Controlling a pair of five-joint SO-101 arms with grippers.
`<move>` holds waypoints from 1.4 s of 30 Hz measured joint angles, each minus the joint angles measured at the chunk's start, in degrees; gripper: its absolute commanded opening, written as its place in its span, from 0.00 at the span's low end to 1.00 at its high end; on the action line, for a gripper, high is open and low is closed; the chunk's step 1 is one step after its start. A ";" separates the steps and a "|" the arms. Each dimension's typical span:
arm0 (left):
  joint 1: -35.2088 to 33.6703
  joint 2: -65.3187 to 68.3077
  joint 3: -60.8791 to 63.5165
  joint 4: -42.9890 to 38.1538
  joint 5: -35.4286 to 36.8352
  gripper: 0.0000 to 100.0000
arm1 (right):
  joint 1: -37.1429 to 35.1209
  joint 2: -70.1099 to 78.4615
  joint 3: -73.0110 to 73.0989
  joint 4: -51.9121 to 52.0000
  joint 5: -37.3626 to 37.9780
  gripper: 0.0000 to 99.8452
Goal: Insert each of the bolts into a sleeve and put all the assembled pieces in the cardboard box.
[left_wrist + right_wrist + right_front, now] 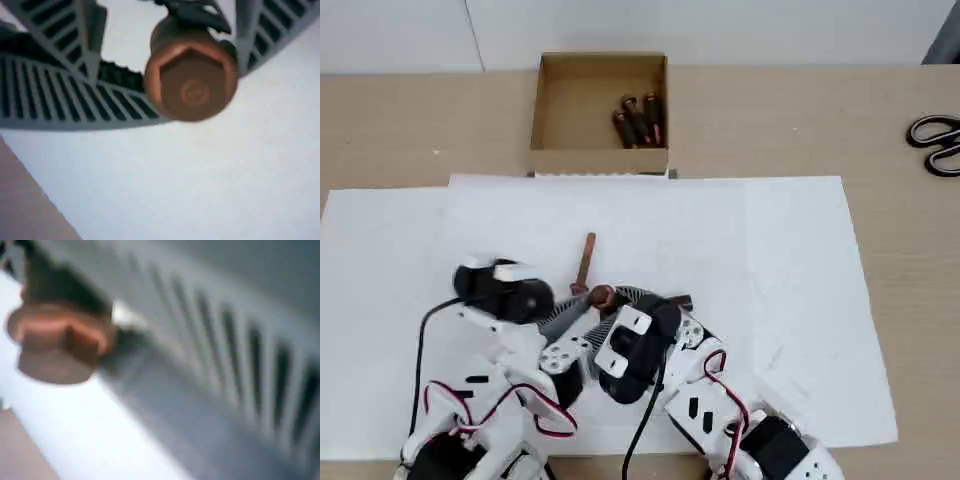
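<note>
A brown bolt with a hexagonal head [603, 296] is held just above the white paper, between the two arms. My left gripper [590, 302] is open around its head, which faces the left wrist camera [192, 85]. My right gripper [645, 297] is shut on a dark sleeve [678, 300]. The sleeve [195, 10] sits right behind the bolt head. A ribbed grey finger [210, 390] crosses the right wrist view beside the bolt head [55, 345]. The cardboard box [548, 110] at the back holds several assembled pieces [640, 120].
Another copper-coloured bolt [586, 258] lies on the paper [770, 260] just behind the grippers. Scissors [935, 143] rest on the wooden table at the far right. The paper's right half and far left are bare.
</note>
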 measured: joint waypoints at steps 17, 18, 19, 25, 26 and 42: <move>-10.46 -0.09 -5.36 3.43 -1.93 0.01 | 1.05 0.00 2.11 -0.26 1.85 0.00; -11.25 -0.09 -5.36 3.43 -1.93 0.00 | 1.76 0.00 2.11 -0.26 1.85 0.00; -12.04 -0.09 -5.36 3.43 -2.11 0.01 | 2.73 0.00 2.11 -0.26 1.85 0.00; -20.22 -0.09 2.73 3.25 -10.73 0.01 | 9.85 0.00 2.11 -0.26 -1.67 0.00; -21.89 -0.09 4.84 2.29 -12.48 0.01 | 11.08 0.00 2.11 -0.26 -1.93 0.00; -30.07 0.35 22.33 -6.77 -18.99 0.01 | 18.99 7.21 -5.80 -0.35 -8.62 0.00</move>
